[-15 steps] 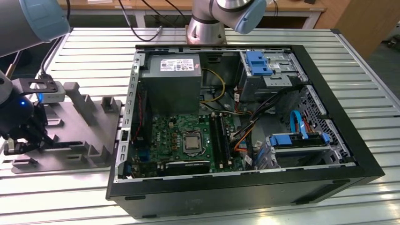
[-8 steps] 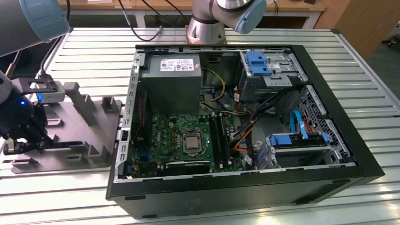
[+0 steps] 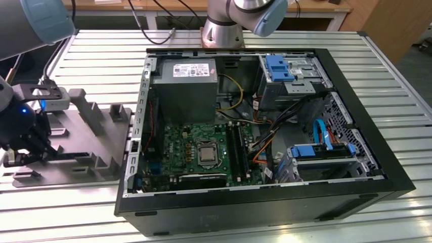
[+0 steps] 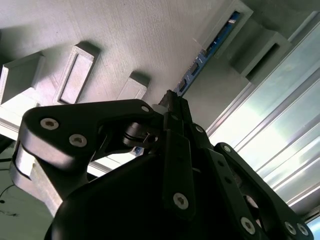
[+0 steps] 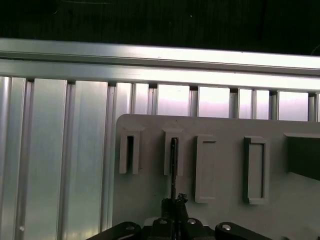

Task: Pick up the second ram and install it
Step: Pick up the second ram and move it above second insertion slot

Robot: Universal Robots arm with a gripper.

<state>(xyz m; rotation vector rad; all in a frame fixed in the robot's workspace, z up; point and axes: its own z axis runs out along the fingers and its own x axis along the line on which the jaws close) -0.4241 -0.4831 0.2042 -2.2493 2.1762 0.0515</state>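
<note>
Pinching one end of the second ram [image 5: 173, 160], the gripper [image 5: 173, 202] held its jaws pressed on the board (standing edgewise in the grey tray [image 5: 225, 125] slot ahead).

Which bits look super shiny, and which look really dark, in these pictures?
In the first wrist view the metal table glares almost white, with blackness beyond its edge; in the second wrist view it glares too, and the gripper is a dark shape; in the exterior view the light is even.
</note>
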